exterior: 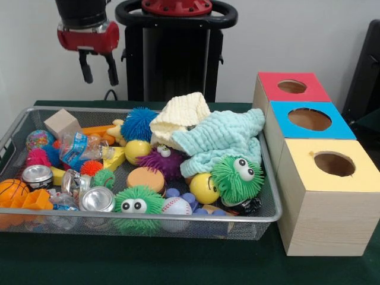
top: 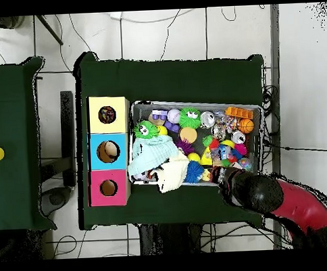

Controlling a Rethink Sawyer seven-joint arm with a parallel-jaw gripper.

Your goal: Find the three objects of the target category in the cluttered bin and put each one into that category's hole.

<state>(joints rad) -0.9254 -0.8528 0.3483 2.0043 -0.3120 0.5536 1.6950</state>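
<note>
The bin (exterior: 270, 218) is a wide silver wire-mesh tray full of toys, balls, cans and cloths; it also shows in the overhead view (top: 254, 109). To its right in the front view stand three wooden boxes with round holes: red top (exterior: 291, 86), blue top (exterior: 309, 119), yellow top (exterior: 333, 164). My gripper (exterior: 98, 72) hangs high above the bin's far left corner, open and empty, fingers pointing down. In the overhead view the gripper (top: 226, 179) sits at the bin's lower right edge.
In the bin lie green fuzzy toys with eyes (exterior: 238, 176), a mint cloth (exterior: 222, 139), a cream cloth (exterior: 180, 113), a blue spiky ball (exterior: 138, 123), a baseball (exterior: 176, 206), silver cans (exterior: 97, 199), a basketball (exterior: 12, 190) and a wooden block (exterior: 62, 123).
</note>
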